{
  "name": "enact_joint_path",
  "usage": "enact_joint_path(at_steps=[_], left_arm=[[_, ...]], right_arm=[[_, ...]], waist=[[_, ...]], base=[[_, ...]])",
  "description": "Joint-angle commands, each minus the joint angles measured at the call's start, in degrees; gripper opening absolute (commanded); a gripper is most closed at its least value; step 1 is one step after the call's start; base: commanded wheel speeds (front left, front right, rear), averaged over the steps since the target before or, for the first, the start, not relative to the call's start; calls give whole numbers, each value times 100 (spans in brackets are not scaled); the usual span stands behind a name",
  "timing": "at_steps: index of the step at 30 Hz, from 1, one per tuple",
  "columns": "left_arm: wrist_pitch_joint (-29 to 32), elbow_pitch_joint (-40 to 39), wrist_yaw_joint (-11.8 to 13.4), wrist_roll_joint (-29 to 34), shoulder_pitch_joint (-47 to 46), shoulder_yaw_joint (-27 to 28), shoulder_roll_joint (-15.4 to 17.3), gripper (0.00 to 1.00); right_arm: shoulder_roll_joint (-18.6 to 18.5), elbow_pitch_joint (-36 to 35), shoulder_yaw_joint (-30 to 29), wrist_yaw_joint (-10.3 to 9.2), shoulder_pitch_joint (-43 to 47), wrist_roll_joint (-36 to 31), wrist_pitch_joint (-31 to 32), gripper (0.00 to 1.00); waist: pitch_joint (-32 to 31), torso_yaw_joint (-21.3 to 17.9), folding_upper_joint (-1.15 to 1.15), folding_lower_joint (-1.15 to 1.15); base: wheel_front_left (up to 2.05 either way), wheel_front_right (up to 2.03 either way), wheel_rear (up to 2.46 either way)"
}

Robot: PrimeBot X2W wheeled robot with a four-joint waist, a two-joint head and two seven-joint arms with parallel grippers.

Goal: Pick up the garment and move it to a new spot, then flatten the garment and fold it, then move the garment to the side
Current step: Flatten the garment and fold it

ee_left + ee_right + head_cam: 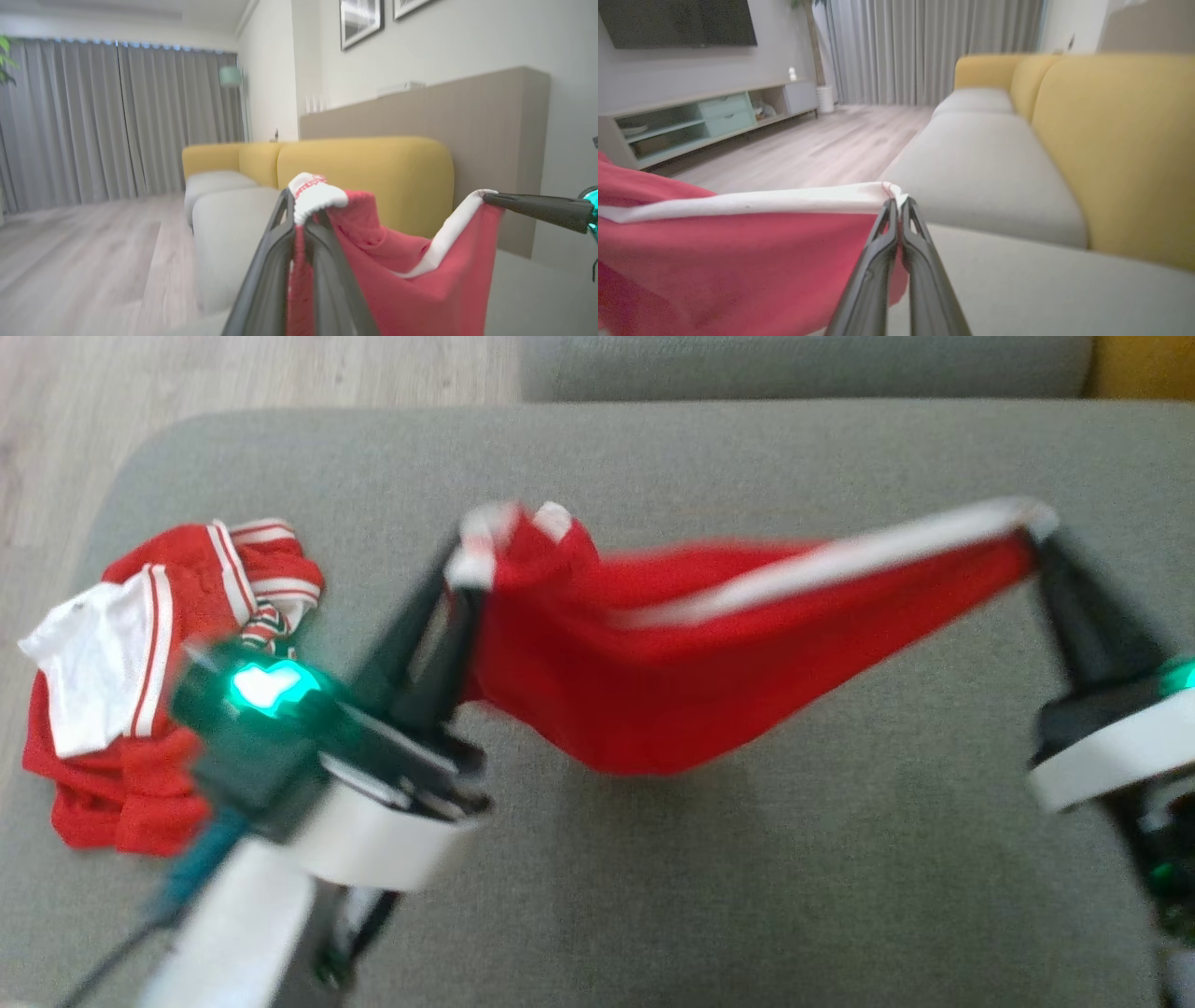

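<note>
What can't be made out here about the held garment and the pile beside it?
- Head view, motion blur: the held garment type, and whether its sag touches the cushion.
- Head view: the crumpled pile sits partly behind the wrist of the left gripper, and its own folds hide what it is.
- Head view, right edge: the arm behind the right gripper is cut off.

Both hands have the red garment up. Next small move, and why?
Probably raise both hands together, holding the spread. The left hand and right hand each pinch a white-trimmed end, the red garment sags between them over the grey cushion, and the crumpled garment lies well aside.
</note>
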Motion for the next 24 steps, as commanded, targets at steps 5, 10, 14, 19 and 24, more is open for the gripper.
enact_joint_path(at_steps=[5,10,14,19,24], left_arm=[[222,-1134,93,-55,-1035,686,223,0],[533,-1474,104,-235,-1499,886,253,0],[691,-1279,103,-547,-1649,912,142,0],[685,-210,10,-1051,-1876,893,-153,0],[469,2047,-235,-1788,-2861,1093,-691,0]], right_arm=[[-259,-1230,-518,-4,-693,-384,-108,0],[-275,-1755,-855,-4,-1010,-511,49,0],[-205,-1548,-913,-4,-1202,-353,209,0],[-155,-694,-763,-4,-1539,-40,247,0],[-102,823,-423,-4,-2731,211,-188,0]], waist=[[-295,-120,0,1],[-312,-213,0,1],[-193,-285,0,1],[77,-316,0,1],[348,-430,0,1]], base=[[0,0,0],[0,0,0],[0,0,0],[0,0,0],[0,0,0]])
